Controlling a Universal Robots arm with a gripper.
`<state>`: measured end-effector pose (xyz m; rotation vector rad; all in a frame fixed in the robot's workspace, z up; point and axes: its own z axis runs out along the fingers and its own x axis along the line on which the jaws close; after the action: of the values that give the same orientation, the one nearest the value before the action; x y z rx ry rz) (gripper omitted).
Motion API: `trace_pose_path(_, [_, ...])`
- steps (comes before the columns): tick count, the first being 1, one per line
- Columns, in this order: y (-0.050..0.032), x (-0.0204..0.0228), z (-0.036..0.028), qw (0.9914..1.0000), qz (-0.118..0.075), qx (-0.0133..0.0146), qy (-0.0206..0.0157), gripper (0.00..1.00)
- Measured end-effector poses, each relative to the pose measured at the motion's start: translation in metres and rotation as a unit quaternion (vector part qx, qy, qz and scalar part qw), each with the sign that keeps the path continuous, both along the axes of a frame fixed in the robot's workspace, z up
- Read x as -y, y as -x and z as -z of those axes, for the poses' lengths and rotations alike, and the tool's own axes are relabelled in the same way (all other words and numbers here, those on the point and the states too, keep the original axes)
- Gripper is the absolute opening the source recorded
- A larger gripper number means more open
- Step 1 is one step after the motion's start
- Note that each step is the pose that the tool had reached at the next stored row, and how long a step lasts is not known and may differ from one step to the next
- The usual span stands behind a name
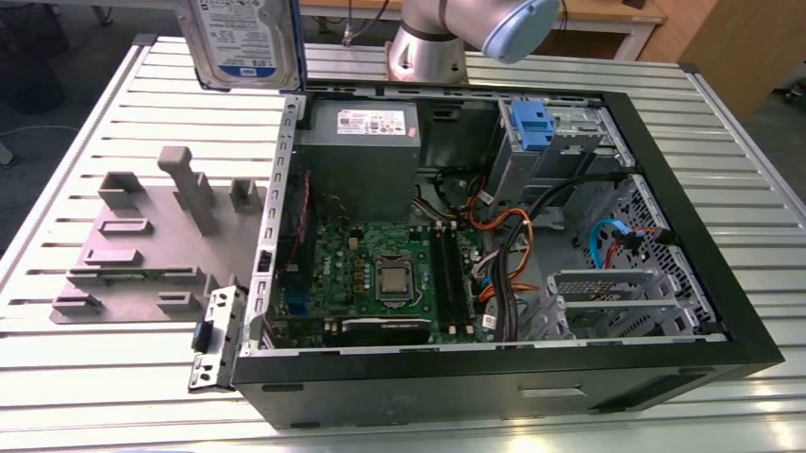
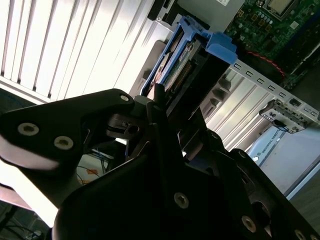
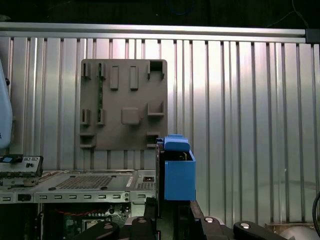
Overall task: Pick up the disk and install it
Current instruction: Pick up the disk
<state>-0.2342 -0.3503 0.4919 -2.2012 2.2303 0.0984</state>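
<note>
We see the pincer (image 2: 159,102) closed on the disk (image 1: 245,42), held high in the exterior view's upper left, likely to clear the computer case (image 1: 743,344) wall.

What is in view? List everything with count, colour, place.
disk: one, silver in blue carrier, held aloft, exterior view's top left.
computer case: one, black, open, on the table.
power supply: one, grey, inside the case.
motherboard: one, green, inside the case.
tab: one, blue, in the case's drive bay.
cables: several, orange, blue and black, inside the case.
fixture plate: one, grey, on the table, exterior view's left of case.
table: one, silver, slatted, under everything.
arm: one, grey with blue cap, exterior view's top.
gripper: one, black, jaws shut on the disk.
</note>
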Motion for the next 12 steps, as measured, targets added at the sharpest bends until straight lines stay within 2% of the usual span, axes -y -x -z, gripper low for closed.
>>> trace_pose_path(12, [-0.0254,-0.0002,0.0,1.0,0.0,0.0,0.0,0.35])
